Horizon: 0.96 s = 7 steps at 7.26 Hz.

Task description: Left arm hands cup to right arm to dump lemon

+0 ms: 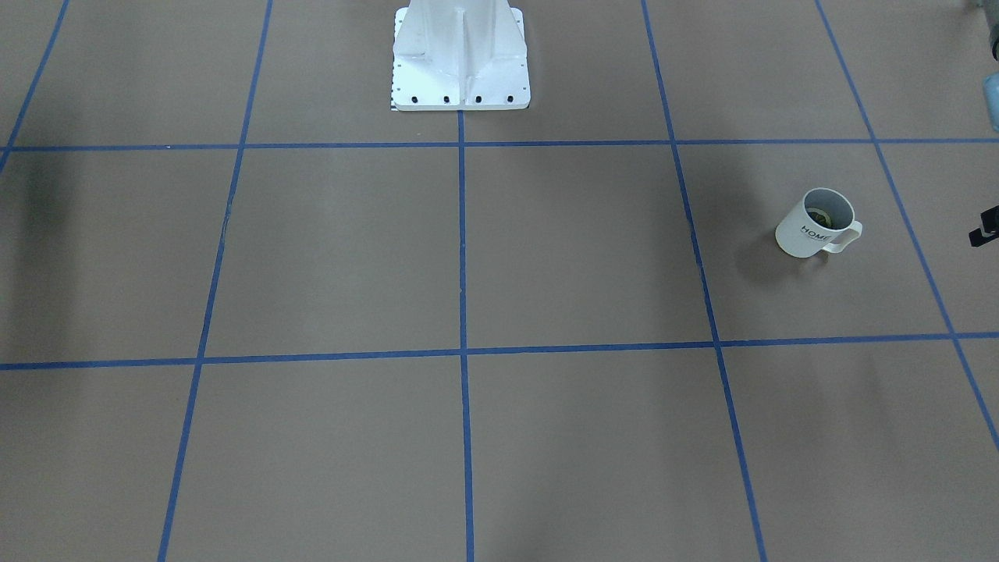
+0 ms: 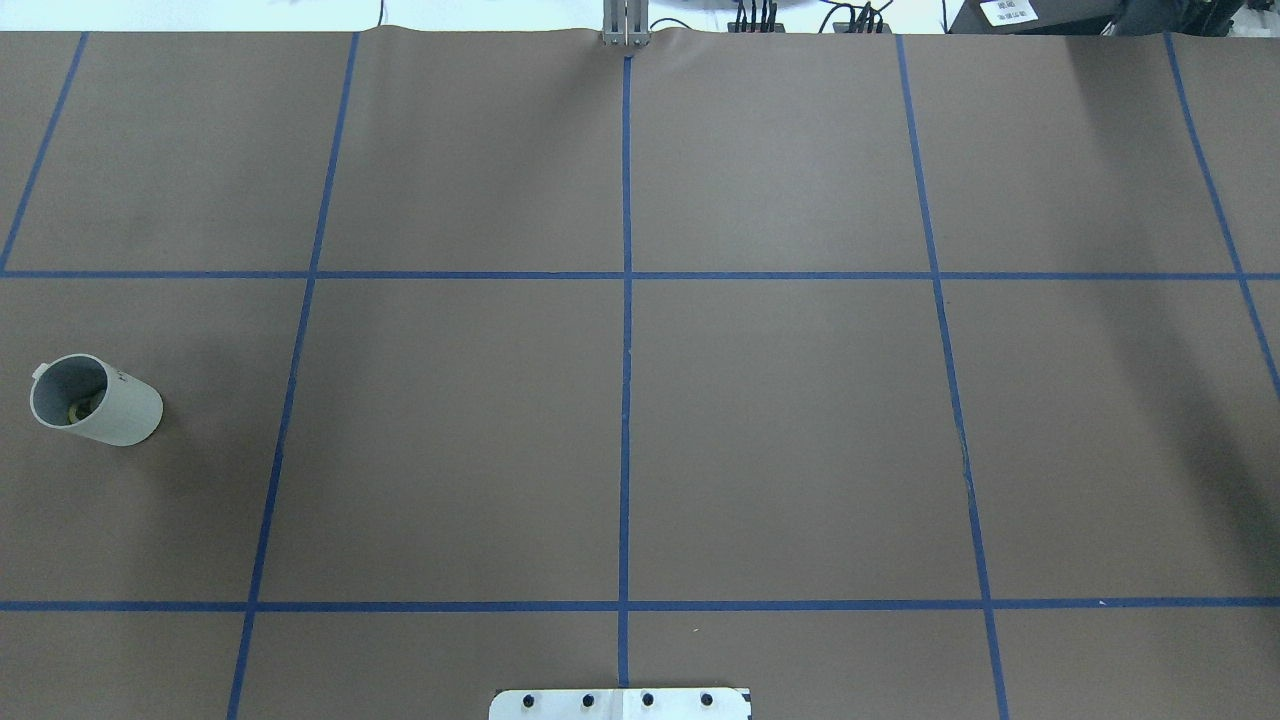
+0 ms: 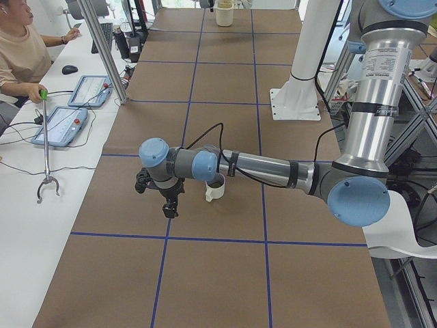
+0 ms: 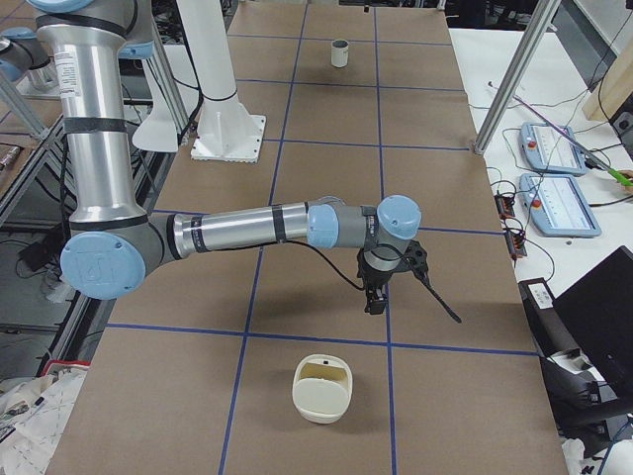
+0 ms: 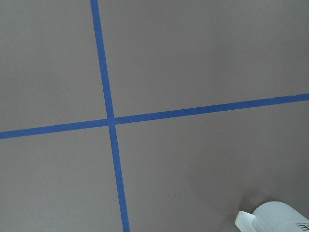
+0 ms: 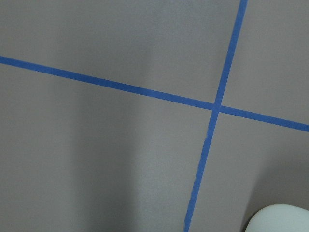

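Observation:
The white "HOME" cup (image 1: pixel 818 222) stands upright on the brown table at the robot's left end, with the lemon (image 1: pixel 819 216) inside it. The cup also shows at the overhead view's left edge (image 2: pixel 95 400), and in the left wrist view's bottom right corner (image 5: pixel 277 217). In the exterior left view the left gripper (image 3: pixel 162 197) hangs well above the table, just beside the cup (image 3: pixel 215 190) and apart from it. The right gripper (image 4: pixel 388 282) hangs over the table's other end. I cannot tell whether either gripper is open or shut.
A cream container (image 4: pixel 322 388) sits on the table near the right gripper and shows in the right wrist view (image 6: pixel 280 220). The white robot pedestal (image 1: pixel 460 62) stands at mid-table. An operator (image 3: pixel 20 48) sits at a side desk with tablets.

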Available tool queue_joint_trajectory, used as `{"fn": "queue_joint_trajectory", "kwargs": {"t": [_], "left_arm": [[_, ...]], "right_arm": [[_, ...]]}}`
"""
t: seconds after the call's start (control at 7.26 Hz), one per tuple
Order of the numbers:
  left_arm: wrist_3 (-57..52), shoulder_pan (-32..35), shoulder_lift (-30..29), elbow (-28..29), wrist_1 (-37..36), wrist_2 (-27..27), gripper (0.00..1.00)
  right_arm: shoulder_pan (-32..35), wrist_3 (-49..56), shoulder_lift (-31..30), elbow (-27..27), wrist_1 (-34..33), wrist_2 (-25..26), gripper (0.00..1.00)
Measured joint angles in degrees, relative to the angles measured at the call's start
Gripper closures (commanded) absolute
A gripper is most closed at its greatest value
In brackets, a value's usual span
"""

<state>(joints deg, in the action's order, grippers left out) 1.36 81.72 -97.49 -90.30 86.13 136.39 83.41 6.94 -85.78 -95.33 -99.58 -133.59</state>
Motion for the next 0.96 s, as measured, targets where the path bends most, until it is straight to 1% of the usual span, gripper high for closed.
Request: {"fn": "queue_joint_trajectory", "kwargs": {"t": [0.41, 0.69, 0.83, 0.96], "left_arm": [[1.7, -0.4, 0.2, -1.8, 0.0, -1.4, 0.0], [2.0, -0.5, 1.2, -2.8, 0.4, -1.4, 0.0], [2.4, -1.3, 1.9, -4.1, 1.1, -1.1, 0.0], [4.2, -3.4, 3.4, -6.5, 2.1, -0.7, 0.0]], "right_arm": [[0.0, 0.0, -0.2, 0.0, 0.0, -0.2, 0.0], [0.0, -0.1, -0.4, 0.0, 0.0, -1.0, 0.0], [0.0, -0.1, -0.6, 0.0, 0.0, -1.6, 0.0], [-0.1, -0.3, -0.7, -0.2, 0.1, -2.2, 0.0]]}}
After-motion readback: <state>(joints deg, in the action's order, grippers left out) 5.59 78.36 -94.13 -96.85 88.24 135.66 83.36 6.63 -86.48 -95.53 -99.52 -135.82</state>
